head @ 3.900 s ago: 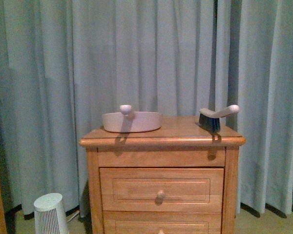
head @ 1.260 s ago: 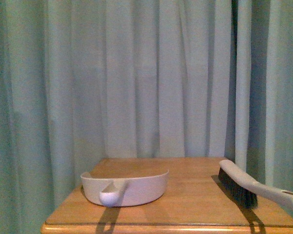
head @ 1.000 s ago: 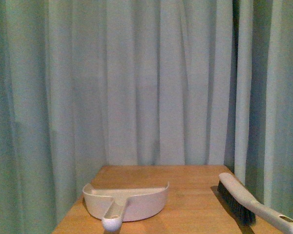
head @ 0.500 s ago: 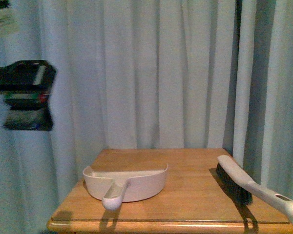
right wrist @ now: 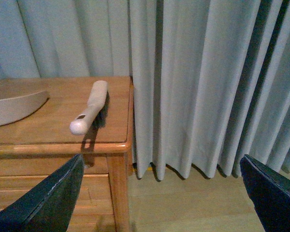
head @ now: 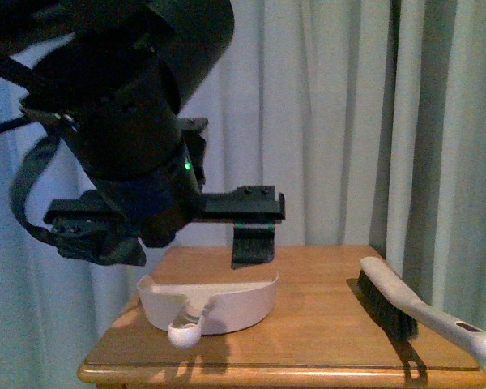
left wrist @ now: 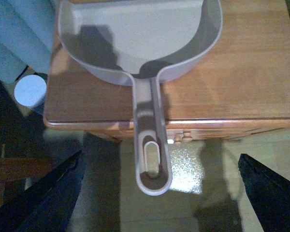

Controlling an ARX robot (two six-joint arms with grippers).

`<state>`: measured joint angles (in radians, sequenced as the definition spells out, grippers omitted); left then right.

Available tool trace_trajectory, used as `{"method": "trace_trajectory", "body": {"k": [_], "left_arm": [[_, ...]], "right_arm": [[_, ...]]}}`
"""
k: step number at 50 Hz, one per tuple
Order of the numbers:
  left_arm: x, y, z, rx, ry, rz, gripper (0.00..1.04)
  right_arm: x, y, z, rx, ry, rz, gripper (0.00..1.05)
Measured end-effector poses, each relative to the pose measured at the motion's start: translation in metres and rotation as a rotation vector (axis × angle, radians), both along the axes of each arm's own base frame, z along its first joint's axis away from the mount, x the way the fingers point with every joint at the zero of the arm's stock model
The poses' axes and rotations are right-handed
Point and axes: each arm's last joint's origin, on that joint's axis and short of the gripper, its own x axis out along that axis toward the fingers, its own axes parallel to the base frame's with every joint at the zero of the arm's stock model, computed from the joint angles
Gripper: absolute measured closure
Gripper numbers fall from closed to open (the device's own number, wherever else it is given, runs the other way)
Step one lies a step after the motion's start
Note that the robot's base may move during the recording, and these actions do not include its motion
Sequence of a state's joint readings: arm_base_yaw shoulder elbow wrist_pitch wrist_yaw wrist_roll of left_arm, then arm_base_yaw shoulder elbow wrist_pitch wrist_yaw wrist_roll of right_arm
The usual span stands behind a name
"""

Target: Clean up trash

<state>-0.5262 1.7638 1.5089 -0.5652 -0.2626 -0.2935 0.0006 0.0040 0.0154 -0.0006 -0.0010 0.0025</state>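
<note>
Front: the left arm fills the upper left of the frame. The left gripper (head: 253, 243) hangs over the dustpan (head: 227, 306), apart from it, and its jaw state is not readable from here. The pan sits on the nightstand (head: 308, 344) with its handle pointing at the front edge. The brush (head: 393, 312) lies on the right side, well apart from the pan, handle end past the corner. The right arm is not in view. No trash on the top.

Left wrist: 2 fingers (left wrist: 43, 198) are spread wide with nothing pinched. The pan handle runs between them, and its end overhangs the front edge above the floor. The pan interior is bare. A white round thing (left wrist: 30, 90) stands on the floor beside the nightstand. No paper wad here either.

Right wrist: the right gripper (right wrist: 160, 162) is also spread wide and empty, off to the side of the nightstand. The brush handle end sits right at the front edge near the corner. The curtain (right wrist: 193, 72) hangs close behind. No wad.

Risks, my read:
1. The trash is in none of the 3 views, so any sweep from here has no target and needs a search first.
2. The pan handle overhangs. An off-centre descent or a one-sided pinch would push the handle, pivot the pan and drop it off the front.
3. The brush is near the corner, so a glancing touch from the right fingers could roll it off.
4. The left arm blocks much of the front view, so the pan grasp rests on the wrist camera alone.
</note>
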Motion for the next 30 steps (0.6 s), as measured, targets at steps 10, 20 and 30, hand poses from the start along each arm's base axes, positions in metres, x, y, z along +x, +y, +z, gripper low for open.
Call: {"method": "trace_trajectory", "body": {"k": [10,20,30], "left_arm": [[0.019,-0.009,-0.032,0.033,0.058,0.013,0.08],[0.035,-0.008,-0.048,0.046,0.075,0.030,0.08],[0.050,-0.012,-0.055,0.055,0.072,0.028,0.08]], "right_arm": [[0.000,0.000,0.000,0.000,0.000,0.000,0.07],[0.000,0.000,0.000,0.000,0.000,0.000,0.07],[0.000,0.000,0.000,0.000,0.000,0.000,0.07]]}}
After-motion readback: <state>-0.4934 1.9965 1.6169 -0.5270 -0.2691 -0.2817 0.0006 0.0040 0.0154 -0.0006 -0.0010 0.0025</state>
